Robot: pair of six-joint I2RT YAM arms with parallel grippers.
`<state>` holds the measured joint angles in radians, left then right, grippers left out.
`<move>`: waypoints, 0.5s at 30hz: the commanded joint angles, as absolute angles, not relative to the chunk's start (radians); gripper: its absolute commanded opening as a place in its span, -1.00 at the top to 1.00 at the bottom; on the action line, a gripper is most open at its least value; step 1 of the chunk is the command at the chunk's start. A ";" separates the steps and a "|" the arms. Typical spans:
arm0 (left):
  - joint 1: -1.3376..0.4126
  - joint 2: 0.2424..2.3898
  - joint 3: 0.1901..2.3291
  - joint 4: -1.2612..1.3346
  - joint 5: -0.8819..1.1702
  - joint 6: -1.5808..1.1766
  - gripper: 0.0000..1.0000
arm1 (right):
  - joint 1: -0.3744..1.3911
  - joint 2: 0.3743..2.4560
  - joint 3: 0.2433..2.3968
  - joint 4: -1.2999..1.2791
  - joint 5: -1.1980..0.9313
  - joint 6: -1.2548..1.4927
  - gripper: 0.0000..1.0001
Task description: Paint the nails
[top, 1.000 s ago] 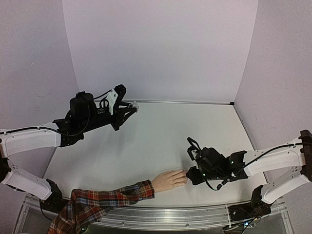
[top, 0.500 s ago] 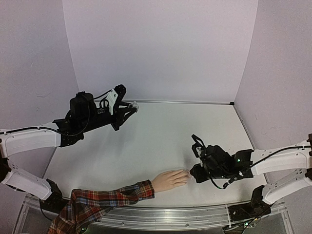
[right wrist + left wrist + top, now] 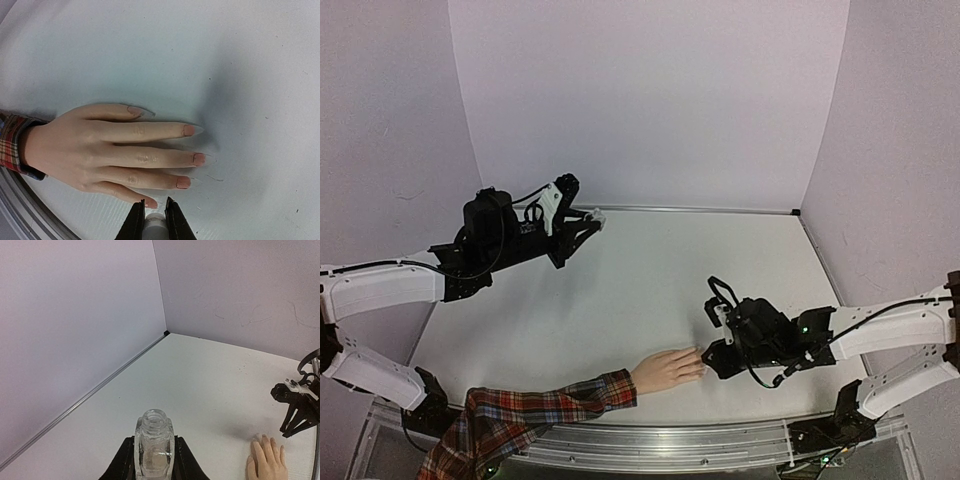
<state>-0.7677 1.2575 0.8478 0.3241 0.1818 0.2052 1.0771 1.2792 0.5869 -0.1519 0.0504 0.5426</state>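
Clamps clear glass bottle [image 3: 154,440] in closed left gripper [image 3: 154,462]; pinches small white cylinder [image 3: 154,223] in closed right gripper [image 3: 153,207], beside peach mannequin nails [image 3: 189,130].

A small clear glass bottle [image 3: 154,445], uncapped and upright, is clamped between the left jaws. A white cap [image 3: 154,224] is pinched between the right jaws. A pale worktop [image 3: 650,280] spreads beneath both jaws, with lilac walls [image 3: 650,100] beyond them.
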 commanded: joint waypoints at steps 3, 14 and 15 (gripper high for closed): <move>-0.773 1.239 0.849 0.367 0.191 0.202 1.00 | 1.082 1.323 0.611 -0.088 0.023 0.544 1.00; -0.773 1.235 0.848 0.367 0.187 0.202 1.00 | 1.082 1.320 0.597 -0.089 0.076 0.570 1.00; -0.773 1.235 0.848 0.367 0.187 0.203 1.00 | 1.082 1.322 0.597 -0.089 0.079 0.570 1.00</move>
